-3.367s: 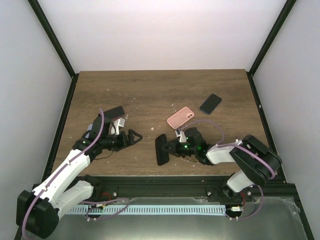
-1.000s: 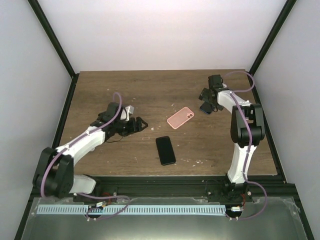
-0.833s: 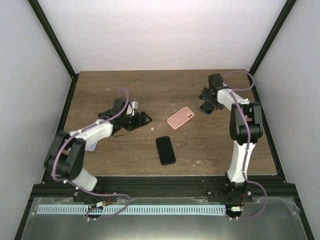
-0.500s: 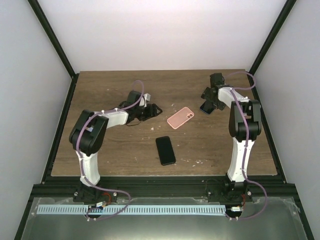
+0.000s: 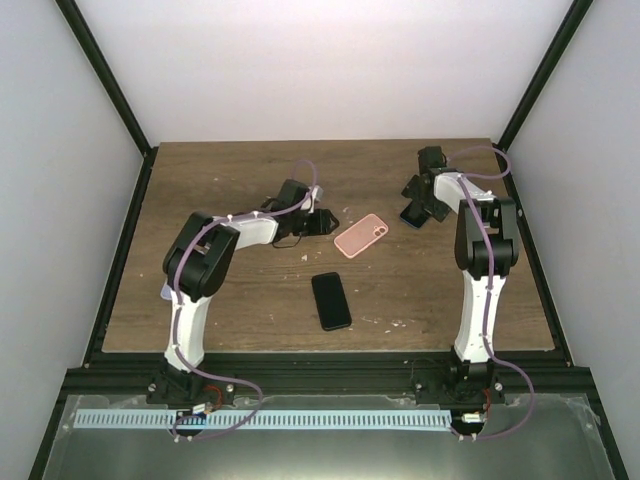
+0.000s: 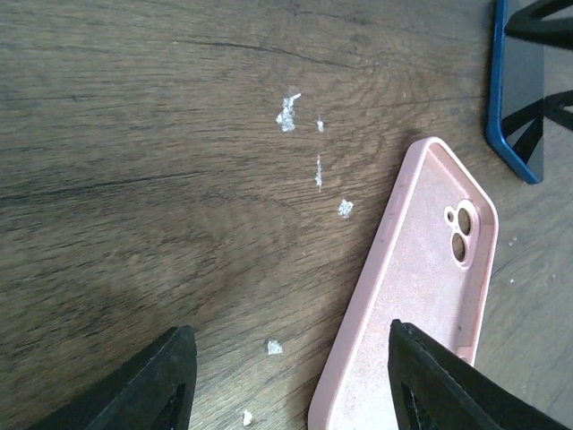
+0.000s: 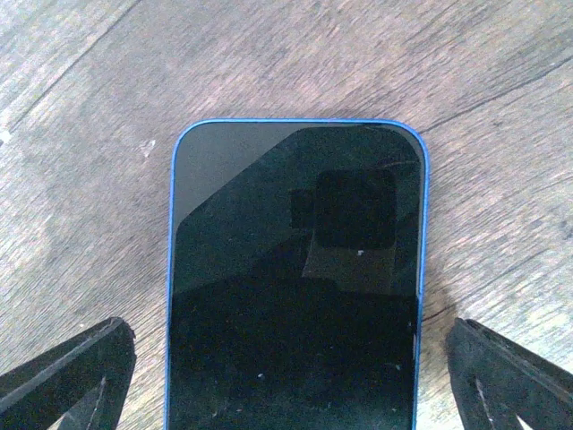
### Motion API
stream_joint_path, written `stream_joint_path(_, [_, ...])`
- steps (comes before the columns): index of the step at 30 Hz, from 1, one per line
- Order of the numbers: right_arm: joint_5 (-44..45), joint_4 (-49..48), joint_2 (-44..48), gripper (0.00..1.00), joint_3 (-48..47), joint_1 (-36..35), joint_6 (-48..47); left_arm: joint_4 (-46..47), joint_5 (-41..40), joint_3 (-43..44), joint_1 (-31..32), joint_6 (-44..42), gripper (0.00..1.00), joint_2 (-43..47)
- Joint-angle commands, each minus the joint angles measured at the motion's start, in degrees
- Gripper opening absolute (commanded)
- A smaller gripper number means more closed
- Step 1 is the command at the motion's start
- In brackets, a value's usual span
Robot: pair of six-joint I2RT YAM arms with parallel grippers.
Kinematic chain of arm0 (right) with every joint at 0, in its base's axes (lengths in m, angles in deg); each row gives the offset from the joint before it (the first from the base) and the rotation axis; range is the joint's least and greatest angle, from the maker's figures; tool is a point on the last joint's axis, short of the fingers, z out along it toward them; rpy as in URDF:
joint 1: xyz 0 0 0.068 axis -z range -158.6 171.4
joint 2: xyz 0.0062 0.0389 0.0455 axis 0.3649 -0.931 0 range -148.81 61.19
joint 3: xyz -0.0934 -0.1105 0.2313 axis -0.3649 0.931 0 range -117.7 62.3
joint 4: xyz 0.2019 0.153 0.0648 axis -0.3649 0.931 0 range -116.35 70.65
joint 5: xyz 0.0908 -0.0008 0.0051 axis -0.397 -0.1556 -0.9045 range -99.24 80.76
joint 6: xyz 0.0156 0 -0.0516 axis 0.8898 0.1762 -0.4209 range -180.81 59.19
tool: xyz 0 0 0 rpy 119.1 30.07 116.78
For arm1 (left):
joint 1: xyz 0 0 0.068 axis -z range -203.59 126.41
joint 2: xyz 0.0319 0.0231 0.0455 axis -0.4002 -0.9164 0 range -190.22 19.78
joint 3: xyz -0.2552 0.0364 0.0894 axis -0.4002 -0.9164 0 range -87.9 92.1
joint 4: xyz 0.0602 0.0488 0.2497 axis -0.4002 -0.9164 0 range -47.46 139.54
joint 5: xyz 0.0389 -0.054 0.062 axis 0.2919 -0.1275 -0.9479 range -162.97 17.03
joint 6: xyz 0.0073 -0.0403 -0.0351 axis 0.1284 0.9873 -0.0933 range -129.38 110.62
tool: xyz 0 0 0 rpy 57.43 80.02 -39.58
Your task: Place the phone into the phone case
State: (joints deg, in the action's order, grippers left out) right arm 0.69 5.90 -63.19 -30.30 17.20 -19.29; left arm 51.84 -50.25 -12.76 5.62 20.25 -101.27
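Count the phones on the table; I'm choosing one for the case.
3: a dark phone at the left, under the left arm, a black phone near the middle, and a blue-edged phone far right, under the right gripper.

Prob. 3 phones (image 5: 330, 300) (image 7: 295, 287), 2 cases (image 5: 361, 235).

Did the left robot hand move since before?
Yes. The left gripper moved right and farther back, ending just left of the pink case, which stayed put.

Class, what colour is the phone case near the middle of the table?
Pink phone case; clearest in left wrist view.
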Motion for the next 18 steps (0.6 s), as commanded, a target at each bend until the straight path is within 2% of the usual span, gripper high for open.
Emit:
stream_joint_path(1, [1.5,2.3,-1.7,0.96,-2.6,0.5,2.0,-2.7,-2.6,3.1,1.7,-4.8,0.6,-1.7])
stream_joint_path(10, [3.1,7.1,-3.8,0.91,-5.8,0.5,-0.6,-3.9,-4.2,4.6,4.7,-7.0,0.5,-4.3])
stream_joint_path(16, [5.2,9.3,-3.2,0.86,-4.6,0.5,-3.8,-5.9,-5.3,3.4,7.9,-8.8,0.46,-3.1])
stream_joint_path(18, [5.0,8.1,-2.2,0.83,-2.0,0.5,-5.1,-4.4,-5.3,0.9,8.7,-8.5,0.41,-2.1])
